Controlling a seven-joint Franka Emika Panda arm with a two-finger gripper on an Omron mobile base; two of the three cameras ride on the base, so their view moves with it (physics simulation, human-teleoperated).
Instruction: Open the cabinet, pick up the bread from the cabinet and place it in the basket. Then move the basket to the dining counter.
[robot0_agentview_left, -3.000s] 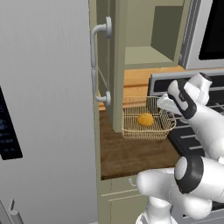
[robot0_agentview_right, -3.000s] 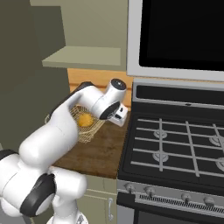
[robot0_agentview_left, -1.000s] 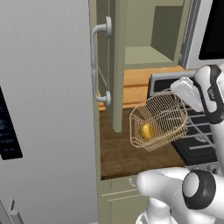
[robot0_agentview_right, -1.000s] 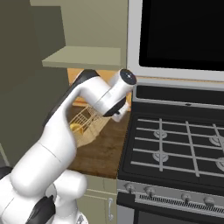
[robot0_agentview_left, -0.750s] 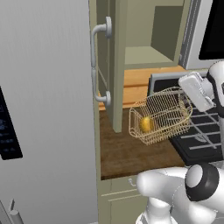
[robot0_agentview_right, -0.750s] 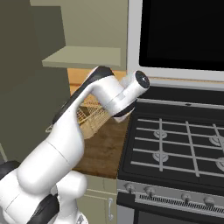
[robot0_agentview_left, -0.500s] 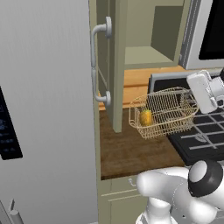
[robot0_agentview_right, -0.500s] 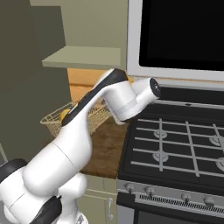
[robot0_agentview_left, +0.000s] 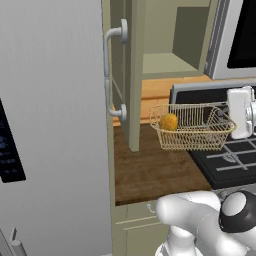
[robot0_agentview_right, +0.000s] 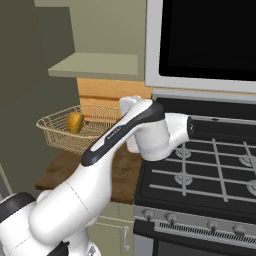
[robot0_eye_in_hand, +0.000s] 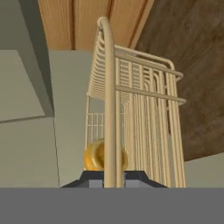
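A large flat grey fridge (robot0_agentview_left: 50, 125) fills the space far to the gripper's left. Below the gripper lies a narrow brown wood worktop (robot0_agentview_left: 150, 167), backed by an orange-tan wood wall panel (robot0_agentview_right: 107, 92). To its right stands a black gas stove (robot0_agentview_right: 205, 170) with grey grates, and above that a dark-fronted microwave (robot0_agentview_right: 205, 37) with a silver frame.

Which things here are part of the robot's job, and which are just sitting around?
Part of the job:
- basket, gripped at its rim by the pincer
- bread, lying in the basket
- cabinet, its door open

Just sitting around:
- stove
- fridge
- microwave
- small wooden worktop
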